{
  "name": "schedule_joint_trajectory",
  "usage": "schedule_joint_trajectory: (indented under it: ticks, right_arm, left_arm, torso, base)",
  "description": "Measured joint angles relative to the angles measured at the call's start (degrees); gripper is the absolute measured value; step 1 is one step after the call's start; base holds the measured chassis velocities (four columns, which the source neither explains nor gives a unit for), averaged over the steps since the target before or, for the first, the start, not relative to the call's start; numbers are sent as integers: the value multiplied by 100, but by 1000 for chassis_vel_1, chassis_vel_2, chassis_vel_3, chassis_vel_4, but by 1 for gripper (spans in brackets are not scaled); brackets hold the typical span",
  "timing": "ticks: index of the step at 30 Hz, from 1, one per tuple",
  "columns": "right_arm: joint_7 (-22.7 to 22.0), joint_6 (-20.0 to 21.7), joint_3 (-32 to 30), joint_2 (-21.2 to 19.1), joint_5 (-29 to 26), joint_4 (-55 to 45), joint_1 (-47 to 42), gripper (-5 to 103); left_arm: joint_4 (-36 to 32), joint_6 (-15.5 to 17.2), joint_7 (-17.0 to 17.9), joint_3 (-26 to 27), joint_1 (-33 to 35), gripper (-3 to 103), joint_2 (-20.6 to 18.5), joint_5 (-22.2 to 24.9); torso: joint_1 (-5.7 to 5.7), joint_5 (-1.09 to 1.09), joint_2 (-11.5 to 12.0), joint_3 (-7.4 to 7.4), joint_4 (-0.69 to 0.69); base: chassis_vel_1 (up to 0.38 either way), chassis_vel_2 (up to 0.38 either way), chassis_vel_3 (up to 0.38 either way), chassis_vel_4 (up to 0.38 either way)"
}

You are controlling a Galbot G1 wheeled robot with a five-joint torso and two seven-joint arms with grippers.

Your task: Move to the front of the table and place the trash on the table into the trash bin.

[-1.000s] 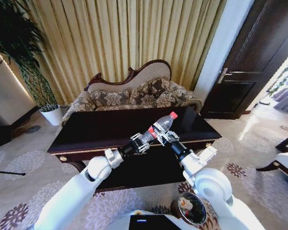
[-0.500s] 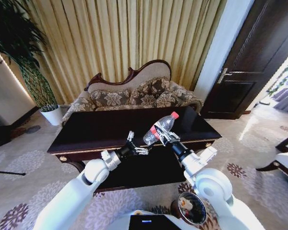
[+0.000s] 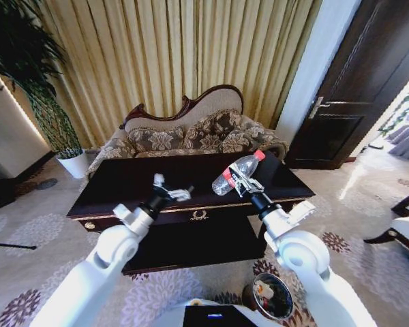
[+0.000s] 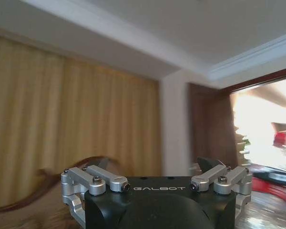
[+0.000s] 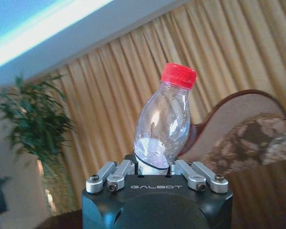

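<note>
R pincer (image 3: 240,181) grips the bottle (image 3: 236,174) mid-body, held over the surface (image 3: 123,184) near its front edge; red cap (image 3: 259,154) sticks out past the pincer, tilted up and away. L pincer (image 3: 169,188) sits to the bottle's left, apart from it, fingers spread, nothing between them. Bin (image 3: 271,297) on the floor below the R arm, near the robot.

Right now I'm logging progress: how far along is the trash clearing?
Done: the robot stands at the table. In hand: the right gripper holds the bottle raised above the tabletop. The left gripper hovers open nearby. Left: the bottle must go into the trash bin by the base.
</note>
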State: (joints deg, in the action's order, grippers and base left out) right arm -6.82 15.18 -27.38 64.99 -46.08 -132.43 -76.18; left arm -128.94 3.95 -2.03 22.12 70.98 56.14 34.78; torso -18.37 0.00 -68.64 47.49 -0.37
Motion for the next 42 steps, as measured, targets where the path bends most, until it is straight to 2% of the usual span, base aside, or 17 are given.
schedule_joint_trajectory:
  ticks: [2, 3, 4, 5, 6, 8, 9, 10, 11, 12, 15, 21, 28, 42]
  right_arm:
    - [1, 8, -14, 81, 294, 154, 19, 27]
    - [1, 8, -14, 81, 294, 154, 19, 27]
    - [1, 23, -45, 110, 562, 253, 21, 27]
    - [1, 23, -45, 110, 562, 253, 21, 27]
    - [1, 37, -101, 117, 871, 354, 17, 27]
    - [1, 95, -234, 100, 1151, 427, 13, 27]
    - [1, 95, -234, 100, 1151, 427, 13, 27]
    - [1, 133, -372, 76, 1287, 462, 26, 27]
    - [1, 143, -450, 64, 1362, 482, 35, 27]
    - [1, 143, -450, 64, 1362, 482, 35, 27]
    - [1, 156, -756, 17, 1478, 526, 67, 27]
    - [1, 156, -985, -30, 1479, 528, 18, 27]
    - [1, 155, -1031, 16, 1472, 600, -74, 27]
    - [1, 160, -962, 16, 1452, 688, -49, 27]
  left_arm:
    - [-104, 337, 520, 184, 80, 100, 54, -34]
    - [-104, 337, 520, 184, 80, 100, 54, -34]
    - [-177, 638, 923, 321, 120, 100, 118, -46]
    - [-177, 638, 923, 321, 120, 100, 118, -46]
    - [-235, 967, 1402, 478, 161, 100, 178, -77]
    - [-333, 1445, 1971, 765, 246, 100, 252, -97]
    - [-333, 1445, 1971, 765, 246, 100, 252, -97]
    - [-413, 1744, 2245, 1061, 315, 100, 283, -87]
    - [-432, 1851, 2322, 1211, 348, 100, 286, -88]
    - [-432, 1851, 2322, 1211, 348, 100, 286, -88]
    - [-436, 2094, 2398, 1857, 513, 100, 237, 71]
    - [-204, 2041, 2289, 2477, 734, 100, 141, 321]
    - [132, 1772, 2080, 2548, 736, 100, 198, 298]
    - [239, 1684, 1955, 2504, 665, 100, 199, 266]
  torso:
    - [0, 0, 0, 0, 0]
    - [0, 0, 0, 0, 0]
    - [0, 0, 0, 0, 0]
    - [0, 0, 0, 0, 0]
    - [0, 0, 0, 0, -1]
    - [0, 0, 1, 1, -1]
    - [0, 0, 1, 1, -1]
    - [0, 0, 0, 0, 0]
    - [0, 0, 0, 0, 0]
    - [0, 0, 0, 0, 0]
    - [0, 0, 0, 0, -1]
    - [0, 0, 0, 0, 0]
    - [0, 0, 0, 0, -1]
    - [-1, 0, 1, 1, 0]
  base:
    - [0, 0, 0, 0]
    - [0, 0, 0, 0]
    - [0, 0, 0, 0]
    - [0, 0, 0, 0]
    - [0, 0, 0, 0]
    - [0, 0, 0, 0]
    - [0, 0, 0, 0]
    - [0, 0, 0, 0]
    - [0, 0, 0, 0]
    - [0, 0, 0, 0]
    - [0, 0, 0, 0]
    - [0, 0, 0, 0]
    - [0, 0, 0, 0]
    - [19, -27, -22, 25]
